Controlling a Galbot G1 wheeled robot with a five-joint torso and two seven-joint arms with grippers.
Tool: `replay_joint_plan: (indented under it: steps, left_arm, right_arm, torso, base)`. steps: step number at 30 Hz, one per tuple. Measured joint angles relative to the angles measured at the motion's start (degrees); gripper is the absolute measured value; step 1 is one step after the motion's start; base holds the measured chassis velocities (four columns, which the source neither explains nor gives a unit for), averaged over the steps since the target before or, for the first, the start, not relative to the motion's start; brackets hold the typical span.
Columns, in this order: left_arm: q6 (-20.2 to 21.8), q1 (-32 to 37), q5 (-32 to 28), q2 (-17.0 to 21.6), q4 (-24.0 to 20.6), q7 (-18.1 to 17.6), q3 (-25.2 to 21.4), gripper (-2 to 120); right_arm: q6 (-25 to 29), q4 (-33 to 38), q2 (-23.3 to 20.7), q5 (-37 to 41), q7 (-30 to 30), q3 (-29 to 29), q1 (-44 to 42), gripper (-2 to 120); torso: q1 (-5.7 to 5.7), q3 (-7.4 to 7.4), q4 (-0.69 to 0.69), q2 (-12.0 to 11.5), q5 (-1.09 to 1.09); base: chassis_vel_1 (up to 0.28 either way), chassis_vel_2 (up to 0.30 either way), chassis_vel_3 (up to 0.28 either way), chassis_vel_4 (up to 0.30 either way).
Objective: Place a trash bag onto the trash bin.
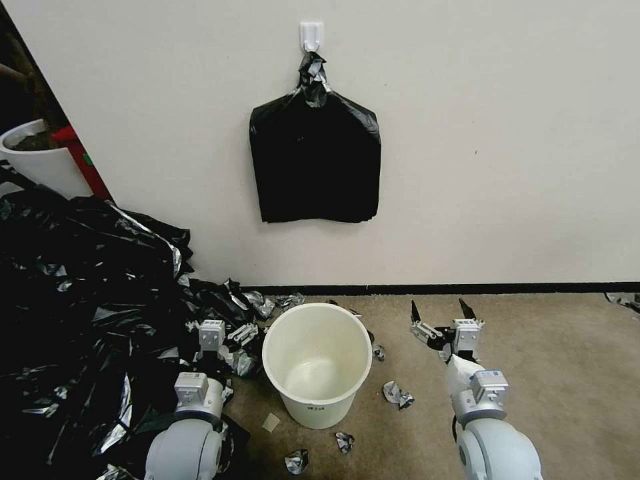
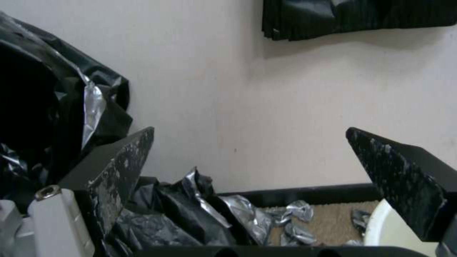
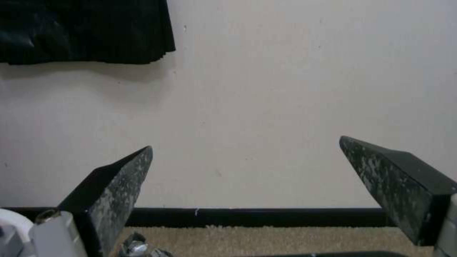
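The trash bin [image 1: 317, 363] stands upright and unlined on the carpet near the foot of the wall, and I place everything else from it. Far to its left, against the wall, sits a wide white planter pot [image 1: 40, 163]. Nearer, still left of the bin, a huge mass of black plastic sheeting [image 1: 80, 300] is heaped on the floor and spreads right up to the bin's left side. My left gripper [image 1: 227, 332] hangs low just left of the bin's rim, over the edge of that sheeting; in my left wrist view its fingers [image 2: 125, 165] stand wide apart with nothing between them, and a curve of the bin's rim [image 2: 388, 228] shows beside the other finger.

Straight above the bin, well up the wall, a flat bundle of black bags [image 1: 315, 163] hangs by its knotted top from a white hook [image 1: 311, 35]. I cannot pick out a single loose trash bag anywhere. Small crumpled scraps of black film [image 1: 397, 395] lie on the carpet around the bin's base.

Right of the bin, level with its rim, my right gripper [image 1: 440, 312] hovers over bare carpet, its fingers [image 3: 119, 182] spread wide and holding nothing, pointed at the wall and the dark skirting [image 3: 257, 216].
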Motion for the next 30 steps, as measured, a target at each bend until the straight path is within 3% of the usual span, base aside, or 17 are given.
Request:
replay_joint_plan:
  steps: [23,30]
  left_arm:
    - [0.00,0.01,-0.07,0.02,-0.02,0.00,0.00,100]
    - [-1.52,2.89,-8.79,1.75,-3.20,-1.10,0.01,100]
  right_arm:
    - [0.09,0.07,0.02,0.00,0.14,-0.03,-0.11,100]
    - [7.68,8.67,2.60,0.21,8.89,-4.21,-8.51,100]
  torso:
    - [0.00,0.00,0.01,0.00,0.00]
    - [0.00,-0.01,0.00,0.00,-0.04]
  base:
    - [0.000,0.000,0.000,0.000]
    - [0.000,0.000,0.000,0.000]
